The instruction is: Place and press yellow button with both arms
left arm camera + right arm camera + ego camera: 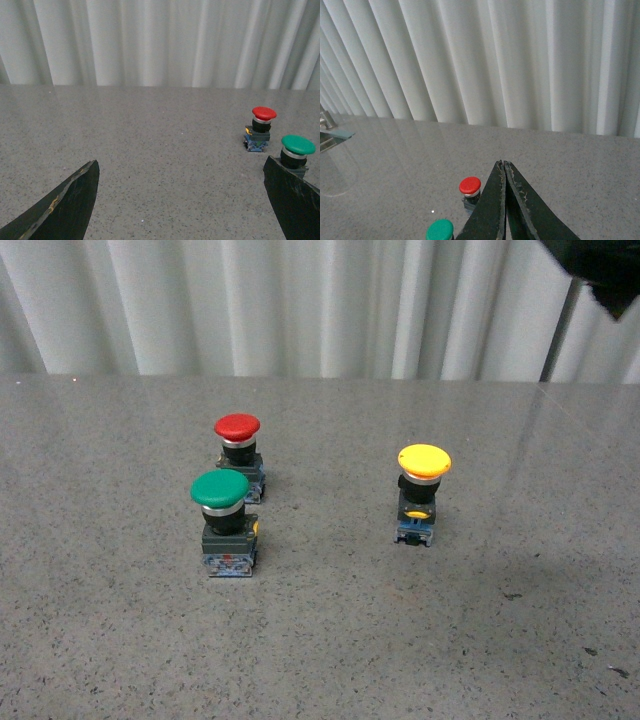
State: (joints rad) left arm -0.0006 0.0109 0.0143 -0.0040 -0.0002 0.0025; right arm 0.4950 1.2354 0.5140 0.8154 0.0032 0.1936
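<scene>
On the grey speckled worktop (320,640), seen from the front, three push buttons stand upright. The yellow button (421,492) is on the right side, well apart from the other two. The red button (240,455) and the green button (224,522) stand close together on the left, green nearer the camera. No writing can be read on any of them. Bare worktop lies all around the yellow button, with lots of room in front and to the right. A white curtain (300,305) hangs along the far edge. A black bit of an arm (605,270) shows in the top right corner.

From the left wrist, the left gripper (182,200) is wide open, with its two black fingers (70,205) far apart and nothing between them. The red button (260,128) and the green button (296,152) stand near one finger. The yellow button is not in this view.

From the right wrist, the right gripper (504,167) is closed, its two fingers pressed together and holding nothing. It is up above the worktop. The red button (469,190) and the green button (440,231) show below it. The yellow button is not seen here either.
</scene>
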